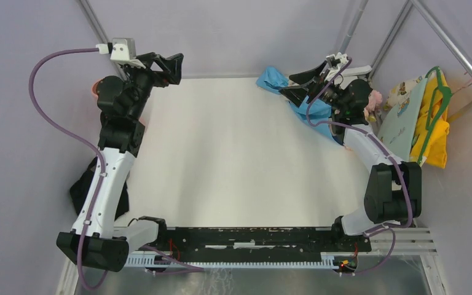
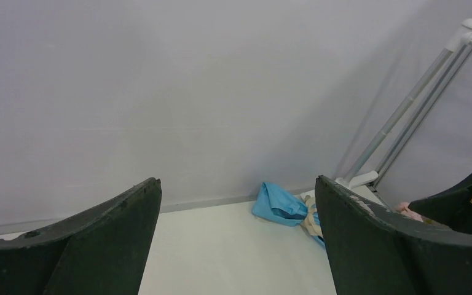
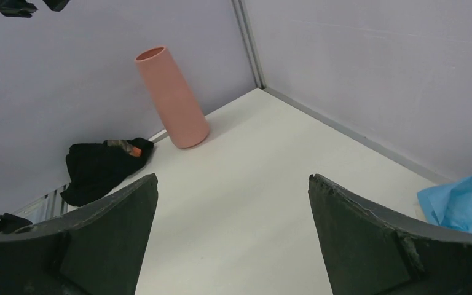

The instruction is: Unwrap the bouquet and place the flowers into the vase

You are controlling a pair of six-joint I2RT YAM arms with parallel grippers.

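The bouquet (image 1: 319,112) lies at the table's far right corner, its light blue paper (image 2: 278,205) tied with a cream ribbon. Most of it is hidden under my right arm. A few pink flowers (image 1: 375,98) peek out beside that arm. The salmon-pink vase (image 3: 173,98) stands upright at the far left edge, mostly hidden behind my left arm in the top view. My left gripper (image 1: 173,67) is raised near the far left corner, open and empty. My right gripper (image 1: 289,85) hovers over the bouquet's far end, open, with nothing between its fingers.
A black cloth (image 3: 98,169) lies off the table's left side near the vase. Yellow and pale-green cloth items (image 1: 431,117) hang on a metal rack (image 1: 448,40) at the right. Grey walls close the back and sides.
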